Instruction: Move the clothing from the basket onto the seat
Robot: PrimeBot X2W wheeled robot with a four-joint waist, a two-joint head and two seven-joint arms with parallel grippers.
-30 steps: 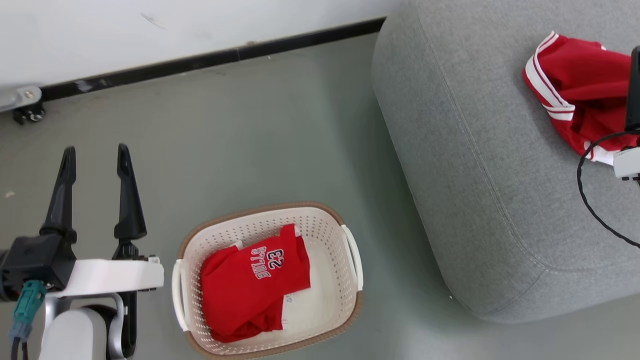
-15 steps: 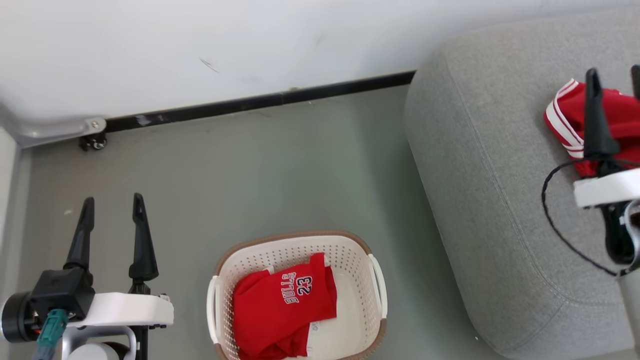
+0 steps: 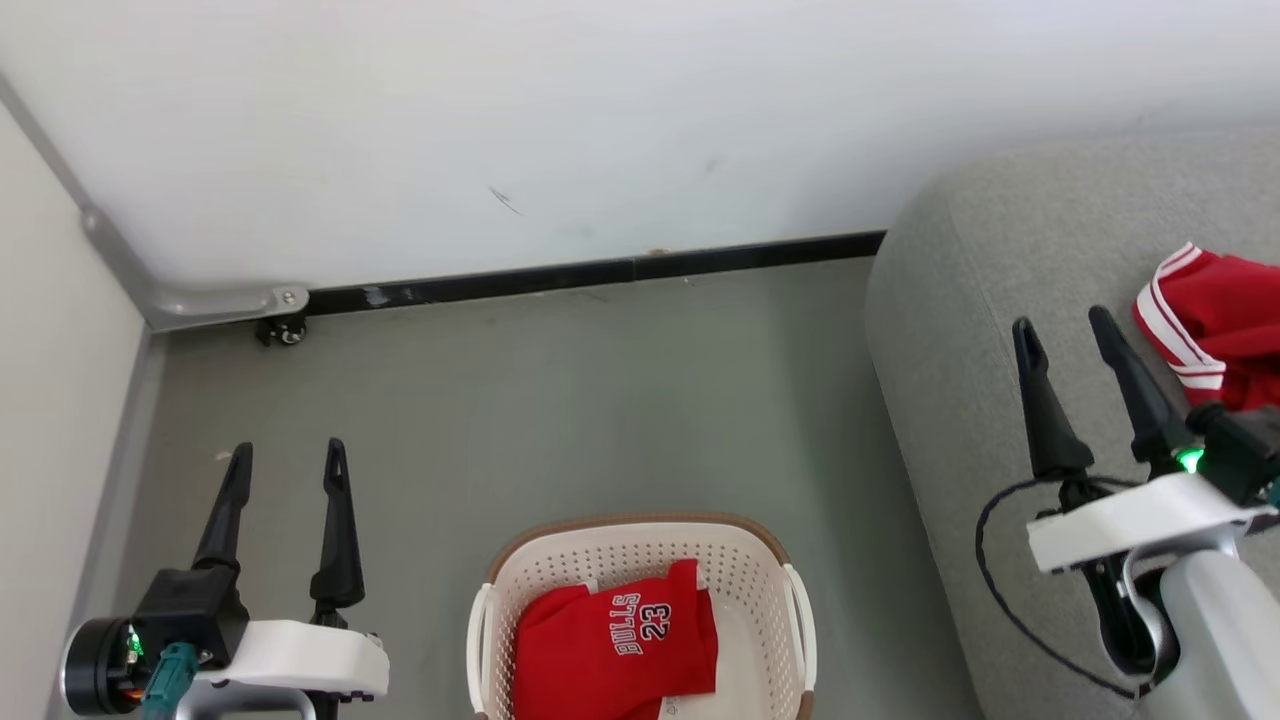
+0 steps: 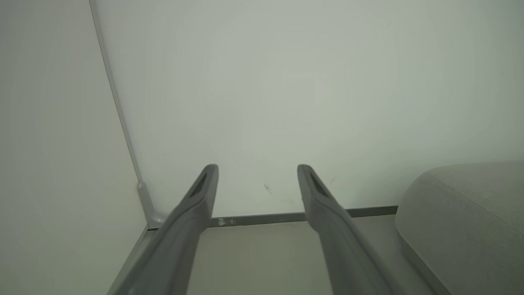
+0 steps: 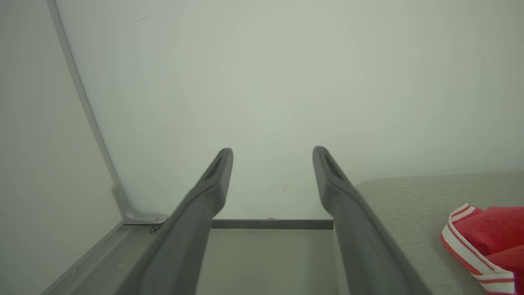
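The robot has lifted its head, so the whole room sits lower in its view than a moment ago. The things did not move by themselves.

What did change is the right hand (image 3: 1060, 320). A moment ago its fingers were over the striped red piece (image 3: 1215, 320) on the sofa (image 3: 950, 300). Now the hand has pulled back and sits just to the left of it, not touching. Its two fingers are spread wide and nothing is between them. So I think that piece has been let go and is done. It lies on the sofa, at the far right.

The left hand (image 3: 288, 452) hangs over the floor (image 3: 600, 400), to the left of the basket (image 3: 640, 522). Its fingers are wide apart too, and it holds nothing, the same as before.

One piece is left. The red shirt (image 3: 610, 655) lies folded inside the basket, on the near side. The job looks about half done, and I guess a hand must reach into the basket next.

The shirt has writing on it. It says "BULLS" and the number "23". I see no other writing.
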